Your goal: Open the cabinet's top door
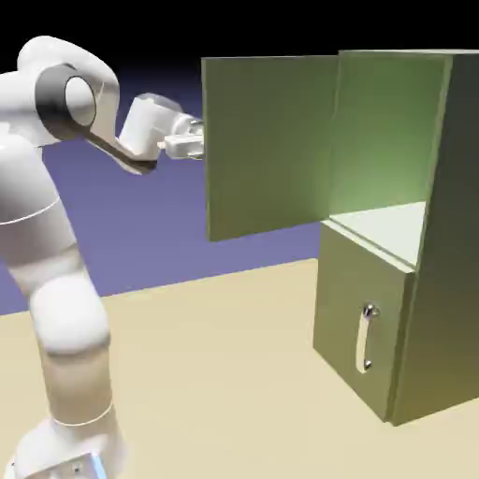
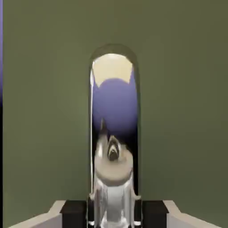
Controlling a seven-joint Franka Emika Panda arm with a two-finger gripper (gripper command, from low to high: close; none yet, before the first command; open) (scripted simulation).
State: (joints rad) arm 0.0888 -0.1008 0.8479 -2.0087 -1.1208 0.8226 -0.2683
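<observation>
— What do the fingers do now?
— In the hand view, the gripper (image 2: 114, 213) has its two dark finger tips (image 2: 74, 213) at the bottom edge, one on each side of the long silver handle (image 2: 114, 102). They are closed on this handle, with only the width of the handle between them.

— And how does the handle look?
— It is shiny like a mirror, with a rounded end at the top of the hand view. In it I can see blue-violet, a pale yellow patch and some whitish shapes.

— Where is the top door?
— Behind the handle, it fills nearly all of the hand view. In the exterior view, the top door (image 1: 269, 148) is open wide. It reaches from the cabinet (image 1: 454, 253) toward the exterior view's left, and the gripper is at its far edge, partly hidden by the door.

— What can you see inside the cabinet?
— The pale green inside (image 1: 388, 140) of the upper part is visible, with a light flat shelf (image 1: 385, 227) at its bottom.

— And under this?
— The small door (image 1: 360, 323) is shut, and it has its own short silver handle (image 1: 365, 337), standing upright.

— Where is the arm?
— The white arm (image 1: 70, 313) rises at the exterior view's left and bends over toward the open door.
</observation>
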